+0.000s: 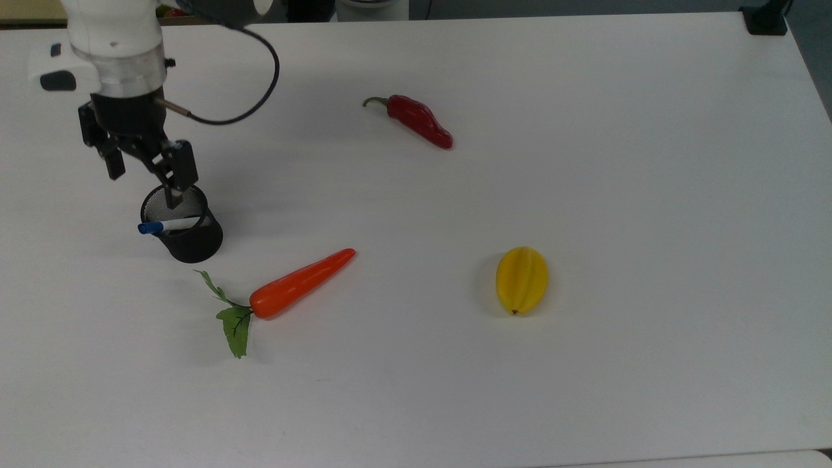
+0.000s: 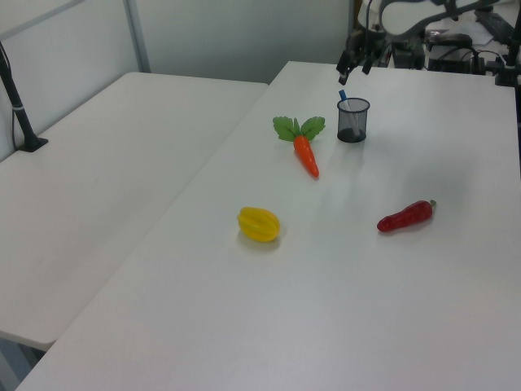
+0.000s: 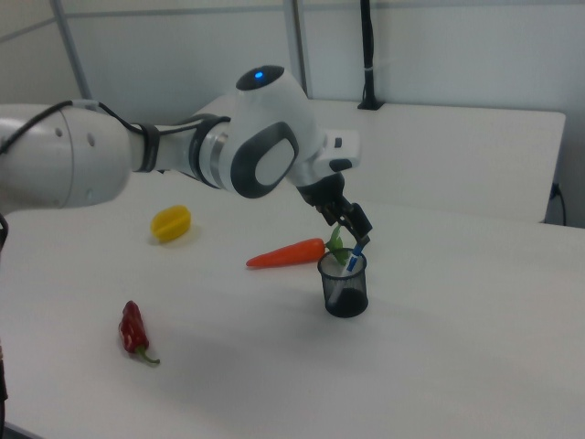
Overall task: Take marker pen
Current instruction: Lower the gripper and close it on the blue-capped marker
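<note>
Top view, end effector [image 1: 144, 177]: upper left of the frame, fingers spread apart and gripping nothing; one fingertip [image 1: 173, 199] overlaps the far rim of the mesh cup [image 1: 188, 239].
Top view, marker pen [image 1: 167, 225]: leaning in the cup, blue cap poking over the rim toward the top view's left, white barrel inside.
Top view, worktop [image 1: 585, 162]: one carrot [image 1: 301, 283] just lower right of the cup, one red chilli [image 1: 419, 121] at upper centre, one yellow fruit [image 1: 522, 279] right of centre.
Left view, end effector [image 2: 354, 65]: top of the frame, above and behind the cup [image 2: 352, 122]; the pen [image 2: 343, 95] shows as a blue tip above the rim.
Left view, count: one carrot [image 2: 306, 155], one chilli [image 2: 404, 217], one fruit [image 2: 259, 224].
Right view, end effector [image 3: 351, 229]: centre, fingers apart just above the cup [image 3: 345, 287]; the pen's [image 3: 355, 260] cap end lies close below them, contact unclear.
Right view, arm [image 3: 164, 155]: reaches in from the left edge.
</note>
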